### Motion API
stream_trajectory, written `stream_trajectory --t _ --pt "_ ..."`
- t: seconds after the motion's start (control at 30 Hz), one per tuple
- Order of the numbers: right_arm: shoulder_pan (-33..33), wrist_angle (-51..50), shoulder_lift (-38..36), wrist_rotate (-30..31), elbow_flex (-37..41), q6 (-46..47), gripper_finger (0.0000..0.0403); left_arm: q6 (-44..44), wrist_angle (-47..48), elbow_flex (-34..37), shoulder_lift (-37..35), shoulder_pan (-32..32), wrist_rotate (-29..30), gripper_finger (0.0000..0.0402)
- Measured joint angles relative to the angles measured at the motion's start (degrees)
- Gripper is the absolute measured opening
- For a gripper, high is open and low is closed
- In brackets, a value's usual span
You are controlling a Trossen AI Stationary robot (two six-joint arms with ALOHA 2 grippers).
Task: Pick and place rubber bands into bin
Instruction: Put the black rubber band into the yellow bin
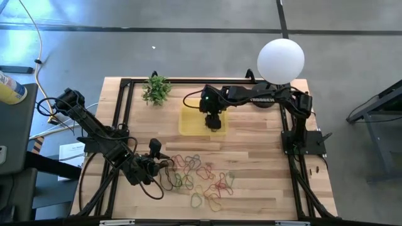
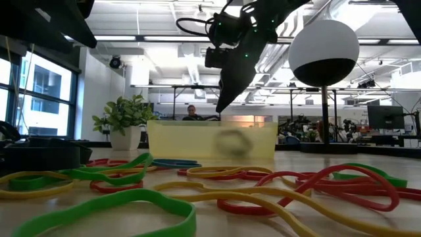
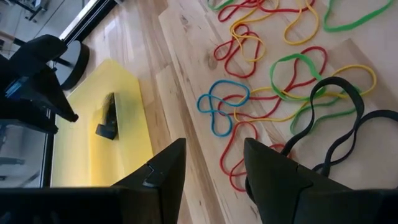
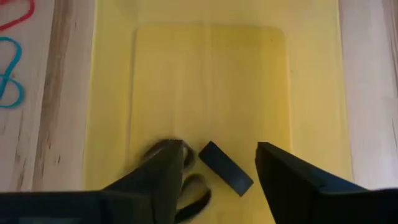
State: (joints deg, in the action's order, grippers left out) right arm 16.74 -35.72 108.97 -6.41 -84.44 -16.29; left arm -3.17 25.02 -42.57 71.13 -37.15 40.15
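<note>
The rubber bands (image 1: pixel 201 179) lie in a loose pile of red, yellow, green, blue and black loops on the near half of the table (image 2: pixel 197 184) (image 3: pixel 273 81). The yellow bin (image 1: pixel 188 122) (image 4: pixel 211 81) rests flat on the far middle of the table. It holds a small black block (image 4: pixel 225 167) and a black band (image 4: pixel 189 186), which shows blurred through the bin's wall (image 2: pixel 231 141). My right gripper (image 1: pixel 214 122) (image 4: pixel 219 148) is open above the bin, pointing down. My left gripper (image 1: pixel 164 164) (image 3: pixel 214 144) is open at the pile's left end, above the table.
A small green plant (image 1: pixel 156 90) stands at the far left of the table, left of the bin. A white sphere (image 1: pixel 281 61) stands on a black pole at the far right corner. A black frame (image 1: pixel 122 100) borders the tabletop. Bare wood lies between the bin and the pile.
</note>
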Motion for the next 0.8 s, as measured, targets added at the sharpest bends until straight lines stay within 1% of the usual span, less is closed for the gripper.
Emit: stream_trajectory --t 0.1,0.2,0.3,0.4,0.53,0.67,0.8 --pt "0.19 -0.41 -0.44 -3.65 0.0 0.85 0.0207 0.02 1.25 -0.02 0.0 0.04 -1.21 0.015" --pt "-1.19 0.29 -0.91 -7.09 -0.02 0.42 0.021 1.26 4.32 -0.02 0.04 1.8 -6.22 0.015" --pt "-4.08 0.91 -1.29 -7.65 -0.02 -0.9 0.0211 4.6 7.18 0.0 0.89 4.52 -10.79 0.015" --pt "-7.45 1.62 -1.77 -6.83 -0.02 -2.79 0.0211 5.45 7.75 0.0 2.72 7.54 -14.83 0.015" --pt "-12.05 2.14 -2.73 -1.99 -0.02 -3.26 0.0206 6.67 7.36 0.0 5.07 12.58 -21.64 0.015" --pt "-16.81 0.9 -3.98 5.54 -0.02 -3.16 0.02 10.05 5.34 0.0 6.89 17.7 -28.76 0.015" --pt "-21.48 -0.23 -4.74 12.96 -0.04 -1.59 0.0195 11.08 2.3 0.0 8.51 20.43 -34.26 0.015"
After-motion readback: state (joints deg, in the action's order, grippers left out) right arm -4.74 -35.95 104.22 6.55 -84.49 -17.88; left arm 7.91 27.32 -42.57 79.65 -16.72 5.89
